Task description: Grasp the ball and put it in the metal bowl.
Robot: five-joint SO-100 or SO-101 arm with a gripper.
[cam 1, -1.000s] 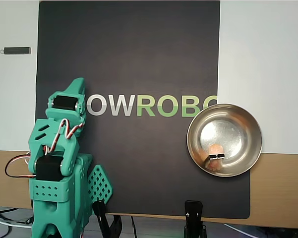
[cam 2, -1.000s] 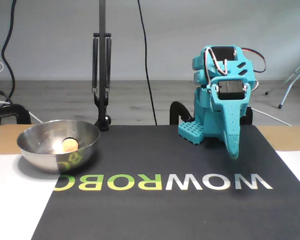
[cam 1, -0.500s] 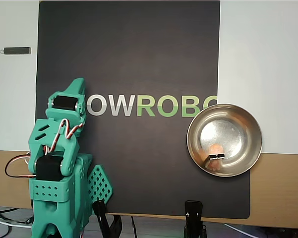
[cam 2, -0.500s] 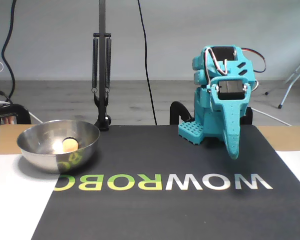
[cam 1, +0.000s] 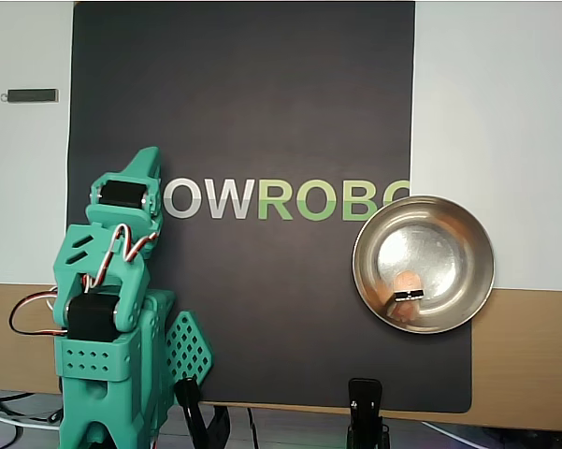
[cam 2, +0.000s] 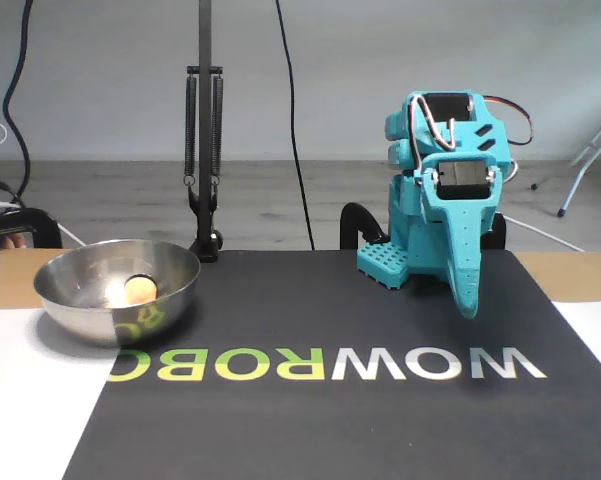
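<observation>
The teal printed claw [cam 2: 467, 300], folded down at the arm's base with jaws apparently closed on nothing, sits well apart from the small matte peach-orange ball [cam 1: 409, 282], which lies inside the shiny round steel bowl [cam 1: 468, 234]; it looks light, smooth and roll-prone, best pinched across its middle.

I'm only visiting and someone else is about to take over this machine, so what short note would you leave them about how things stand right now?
Gripper: folded down at the arm's base over the black mat, holding nothing; it looks shut.
Ball: lying inside the metal bowl, seen in both views.
Bowl: on the mat's edge, far from the arm.
Done: the ball is in the bowl.
Left: nothing that I can see.
</observation>
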